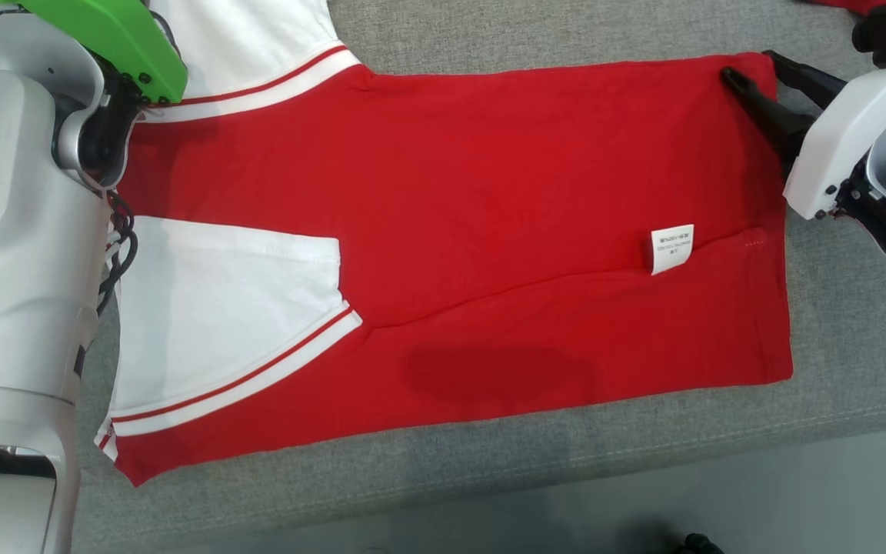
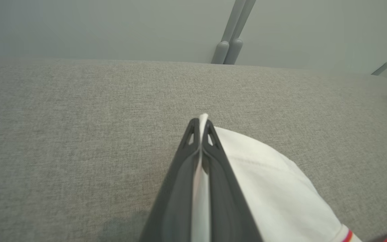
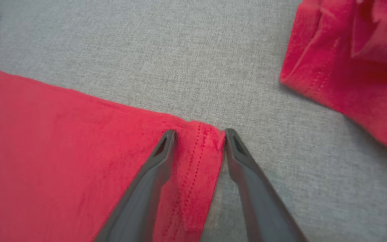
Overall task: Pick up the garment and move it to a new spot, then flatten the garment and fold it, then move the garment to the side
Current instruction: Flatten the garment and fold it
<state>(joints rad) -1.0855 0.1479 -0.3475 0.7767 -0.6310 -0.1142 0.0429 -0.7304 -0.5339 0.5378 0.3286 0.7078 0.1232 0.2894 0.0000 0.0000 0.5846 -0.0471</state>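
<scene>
A red garment point(image 1: 451, 231) with white, red-striped sleeves lies flat on the grey cushion point(image 1: 489, 477), one long side folded over. My left gripper point(image 2: 200, 122) is shut on a white sleeve edge point(image 2: 274, 181) at the garment's far left. In the head view that spot is out of sight past the top edge. My right gripper point(image 1: 749, 65) is at the far right corner. Its jaws are open and straddle the stitched hem corner point(image 3: 197, 151): one finger point(image 3: 153, 168) rests on the red cloth, the other is just off its edge.
A white label point(image 1: 672, 248) lies on the garment near its right end. Another red cloth point(image 3: 354, 67) lies a short way beyond the right gripper. The cushion's front edge runs along the bottom, with floor below. Grey poles point(image 2: 228, 50) stand behind the cushion.
</scene>
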